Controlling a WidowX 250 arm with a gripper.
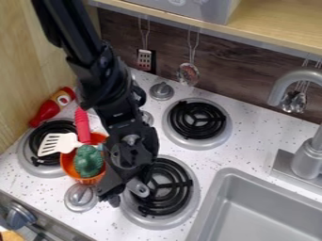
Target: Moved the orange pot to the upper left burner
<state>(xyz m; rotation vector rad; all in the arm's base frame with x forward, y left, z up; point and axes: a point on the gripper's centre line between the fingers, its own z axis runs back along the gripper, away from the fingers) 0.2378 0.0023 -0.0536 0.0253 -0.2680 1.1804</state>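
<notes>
We see the orange pot (90,180) at the left of the camera view, between the left burner (36,164) and the near middle burner (187,207), overlapping the inner edge of the left one. We cannot tell whether it rests there or hangs just above. It is bright orange and round, with a smooth wall showing along its left and near sides, while the black gripper (118,181) covers its right side. Inside we make out a dark green, bumpy lump (89,161). A white slotted spatula head (55,144) juts over the left part of the rim, above the burner. A red rod-like piece (82,123) runs from the pot's far side; we cannot tell whether it is part of the pot. The gripper slants down against the pot's right side in our view, and we cannot tell whether its jaws are apart, together or clamped on the rim. Beyond the left burner, a red bottle (45,112) lies on the white speckled surface (220,157).
</notes>
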